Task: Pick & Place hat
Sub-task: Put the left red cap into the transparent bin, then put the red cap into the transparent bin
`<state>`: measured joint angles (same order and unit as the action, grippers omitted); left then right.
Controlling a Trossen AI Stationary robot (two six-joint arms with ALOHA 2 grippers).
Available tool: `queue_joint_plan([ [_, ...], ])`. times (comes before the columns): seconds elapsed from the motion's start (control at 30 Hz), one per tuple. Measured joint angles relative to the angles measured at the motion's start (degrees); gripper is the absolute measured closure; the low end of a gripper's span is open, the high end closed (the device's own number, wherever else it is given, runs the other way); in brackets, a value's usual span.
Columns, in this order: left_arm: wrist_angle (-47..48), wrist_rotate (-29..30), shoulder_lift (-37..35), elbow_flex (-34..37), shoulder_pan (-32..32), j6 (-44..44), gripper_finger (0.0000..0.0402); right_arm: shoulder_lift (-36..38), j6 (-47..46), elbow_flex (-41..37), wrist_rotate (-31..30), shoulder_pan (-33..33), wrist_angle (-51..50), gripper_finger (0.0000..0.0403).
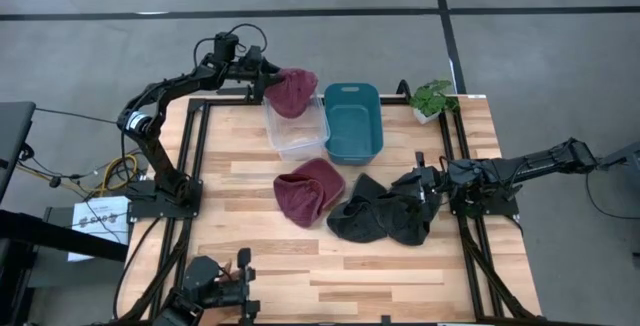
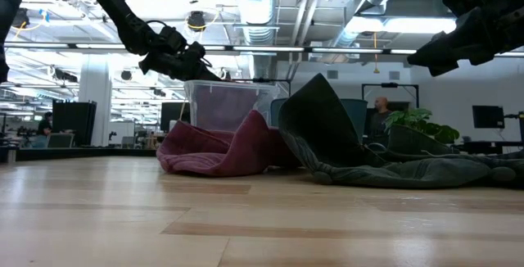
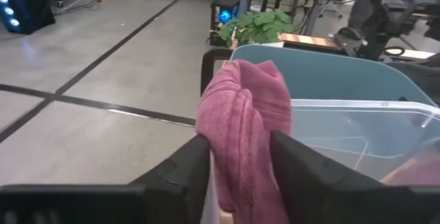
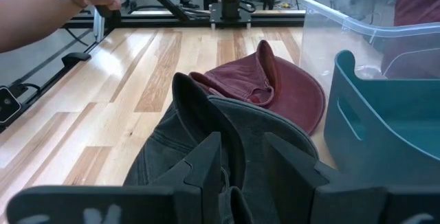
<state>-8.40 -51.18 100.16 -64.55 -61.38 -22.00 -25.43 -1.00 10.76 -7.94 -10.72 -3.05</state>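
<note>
Item one: the left gripper (image 1: 272, 84), which we find at the far rim of the clear bin (image 1: 296, 136), its fingers (image 3: 180, 165) clamped on a maroon hat (image 1: 291, 91). We see that hat bunched and hanging from the fingers over the bin's far edge.

Item two: a second maroon hat (image 1: 310, 189), lying crumpled on the table (image 1: 400, 266) just before the clear bin.

Item three: a dark hat (image 1: 380, 211), spread on the boards to the right of the second maroon one and touching it. The right gripper (image 1: 420, 188) sits at its right edge; in the right wrist view we see the dark cloth lying below the two fingers (image 4: 206, 159), which are apart and empty.

Item four: a teal bin (image 1: 352, 121), standing right beside the clear bin, the two side by side at the table's far middle.

Item five: a small potted plant (image 1: 433, 98) at the far right corner.

Item six: in the right wrist view, a person's arm (image 4: 34, 11) beyond the table's edge.
</note>
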Motion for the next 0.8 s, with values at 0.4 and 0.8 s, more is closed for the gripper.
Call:
queue_joint_plan([
  [0.4, 1.2, 7.8, -7.7, 0.0, 2.5, 0.0, 0.0165, 0.0, 0.0, 0.0, 0.0, 0.0, 0.0, 0.0304],
  [0.8, 12.7, 8.3, -22.6, 1.2, 10.8, 0.1, 0.0160, 0.0, 0.0, 0.0, 0.2, 0.0, -0.1, 0.0304],
])
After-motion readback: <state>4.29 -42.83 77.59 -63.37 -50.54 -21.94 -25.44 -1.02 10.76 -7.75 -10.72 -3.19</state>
